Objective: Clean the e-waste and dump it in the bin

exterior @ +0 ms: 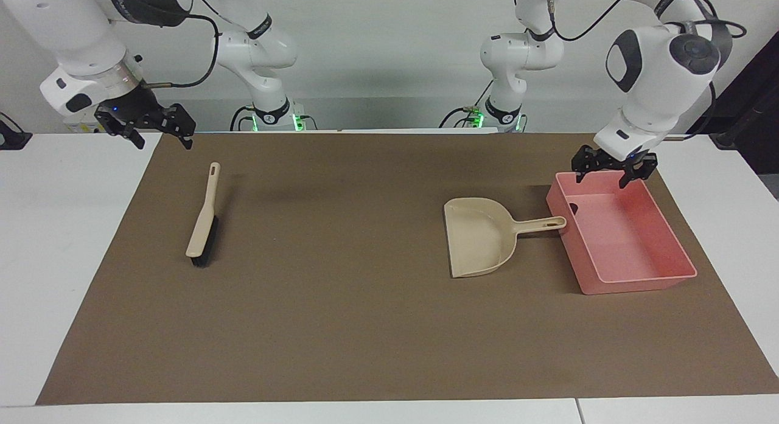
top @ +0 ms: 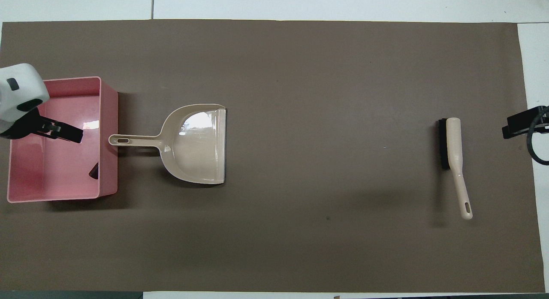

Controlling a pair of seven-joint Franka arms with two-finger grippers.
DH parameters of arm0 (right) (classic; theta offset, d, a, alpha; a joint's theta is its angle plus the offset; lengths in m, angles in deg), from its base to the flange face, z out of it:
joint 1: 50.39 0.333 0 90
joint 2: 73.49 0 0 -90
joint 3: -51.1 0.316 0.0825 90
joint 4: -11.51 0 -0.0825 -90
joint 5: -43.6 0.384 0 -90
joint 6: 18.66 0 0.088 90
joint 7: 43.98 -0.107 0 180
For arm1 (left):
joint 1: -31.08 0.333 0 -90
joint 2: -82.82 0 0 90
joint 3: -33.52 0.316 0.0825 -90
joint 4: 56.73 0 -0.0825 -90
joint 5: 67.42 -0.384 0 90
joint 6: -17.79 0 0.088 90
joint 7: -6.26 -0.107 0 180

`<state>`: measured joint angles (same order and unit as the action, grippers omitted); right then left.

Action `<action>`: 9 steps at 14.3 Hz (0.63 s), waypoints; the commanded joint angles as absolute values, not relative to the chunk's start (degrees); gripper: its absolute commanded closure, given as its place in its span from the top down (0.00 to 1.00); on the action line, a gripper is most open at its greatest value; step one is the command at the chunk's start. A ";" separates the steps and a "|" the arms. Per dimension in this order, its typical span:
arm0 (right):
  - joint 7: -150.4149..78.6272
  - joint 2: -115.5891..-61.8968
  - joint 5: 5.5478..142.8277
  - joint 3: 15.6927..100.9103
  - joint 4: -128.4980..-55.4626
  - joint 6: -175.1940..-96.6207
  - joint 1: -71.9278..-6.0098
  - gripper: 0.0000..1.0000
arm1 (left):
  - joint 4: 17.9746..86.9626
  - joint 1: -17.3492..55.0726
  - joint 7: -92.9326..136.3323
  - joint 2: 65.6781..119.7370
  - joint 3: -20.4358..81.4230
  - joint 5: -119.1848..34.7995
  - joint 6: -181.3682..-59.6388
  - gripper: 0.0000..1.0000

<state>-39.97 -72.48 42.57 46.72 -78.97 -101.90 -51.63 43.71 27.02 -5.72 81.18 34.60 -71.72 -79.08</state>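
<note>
The pink bin [exterior: 639,285] sits on the brown mat at the left arm's end, and it also shows in the overhead view [top: 109,119]. A small dark shape [top: 93,170] lies against its inner wall; I cannot tell what it is. No e-waste bits show clearly. The beige dustpan [exterior: 481,235] lies flat beside the bin, its handle tip at the bin's wall. My left gripper [exterior: 611,168] is open and empty, raised over the bin's middle. My right gripper [exterior: 159,135] is open and empty, raised over the mat's edge at the right arm's end, where the right arm waits.
A beige hand brush [exterior: 204,223] with black bristles lies on the mat at the right arm's end, below the right gripper; it also shows in the overhead view [top: 452,149]. A tiny pale speck [top: 384,147] sits on the mat between brush and dustpan.
</note>
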 commanded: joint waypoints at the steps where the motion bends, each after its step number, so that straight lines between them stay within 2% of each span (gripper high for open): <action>1: -38.44 -72.08 42.98 46.62 -79.28 -102.51 -52.06 0.99 | 33.74 27.47 -1.93 84.05 34.58 -68.22 -72.14 0.98; 4: -38.44 -72.08 42.98 46.53 -79.28 -102.42 -52.06 0.99 | 28.62 27.47 -0.60 85.20 34.58 -66.71 -68.36 0.98; 9: -38.44 -72.08 42.98 46.53 -79.28 -102.51 -52.06 0.99 | 31.86 29.76 -0.51 82.73 34.49 -66.54 -66.14 0.98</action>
<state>-39.97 -72.48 42.57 46.63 -78.97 -101.92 -51.63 31.59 29.12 -1.02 83.10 34.69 -67.62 -67.35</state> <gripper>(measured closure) 0.004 0.018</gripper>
